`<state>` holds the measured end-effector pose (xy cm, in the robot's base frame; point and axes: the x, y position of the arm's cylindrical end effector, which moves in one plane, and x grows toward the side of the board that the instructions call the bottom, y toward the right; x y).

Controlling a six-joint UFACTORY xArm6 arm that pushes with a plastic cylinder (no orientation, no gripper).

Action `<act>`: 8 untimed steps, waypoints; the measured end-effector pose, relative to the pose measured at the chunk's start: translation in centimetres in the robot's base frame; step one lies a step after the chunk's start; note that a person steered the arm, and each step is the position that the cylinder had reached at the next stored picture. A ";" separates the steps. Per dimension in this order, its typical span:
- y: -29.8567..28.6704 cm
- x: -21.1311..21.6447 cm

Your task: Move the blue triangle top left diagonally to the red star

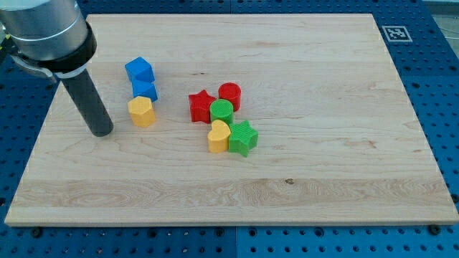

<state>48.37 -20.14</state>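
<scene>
The blue triangle [145,89] lies at the board's upper left, touching a blue cube [139,70] above it and a yellow hexagon [142,112] below it. The red star [201,105] lies near the middle, to the right of the blue triangle with a gap between them. My tip [102,132] rests on the board left of the yellow hexagon and below-left of the blue triangle, touching no block.
A red cylinder [229,94], a green cylinder [221,111], a yellow heart [218,136] and a green star [242,137] cluster right of and below the red star. The wooden board [323,165] sits on a blue pegboard. A marker tag [394,33] is at the upper right.
</scene>
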 end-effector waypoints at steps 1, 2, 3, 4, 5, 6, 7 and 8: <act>0.8 0.0; 1.7 -1.3; 2.3 -3.5; 2.4 -6.7; 3.6 -7.2; 5.6 -6.6; 7.6 -6.0; 9.1 -6.0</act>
<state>42.37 -11.03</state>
